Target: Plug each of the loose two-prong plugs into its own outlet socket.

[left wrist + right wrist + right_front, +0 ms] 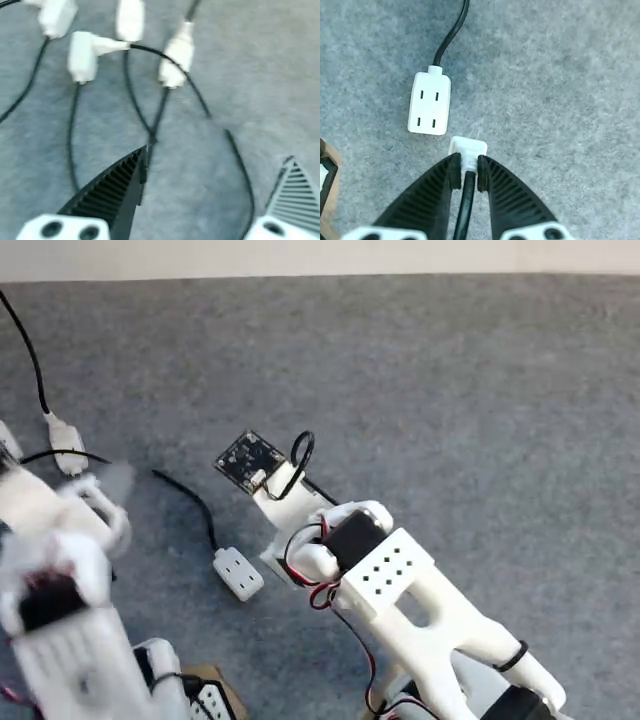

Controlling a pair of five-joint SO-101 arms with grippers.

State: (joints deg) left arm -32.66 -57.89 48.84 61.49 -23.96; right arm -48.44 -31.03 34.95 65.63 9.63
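- Pinching a small white two-prong plug (pixel 468 151) by its rear, the right gripper (pixel 467 167) has its black ribbed fingers (pixel 437 195) pressed against both sides of the plug body. The plug's black cord (pixel 465 210) runs back between them. This hold probably leaves the plug's front end free to meet a socket.
- Lying flat on the grey carpeted surface (pixel 560 100) is a white rectangular plastic outlet block (pixel 429 103), slots facing up. Both pairs of slots are empty. Its own thick black cable (pixel 451 32) leads off from the far end.
- With the slots facing up, I judge the plug must come down onto them prongs first. The prongs themselves are hidden.
- The held plug sits just beside the block's near end, apart from it and a little off the line of the slots. It looks to need a short shift across before it can be pushed in.
- From the high view, the outlet block (pixel 238 573) lies between the two arms, close to the right arm's working end.
- The left gripper (pixel 216 155) is spread wide and holds nothing. Several white outlet blocks and plugs (pixel 82 55) on thin black cables lie ahead of it, well clear of its fingers, at least some already plugged together.
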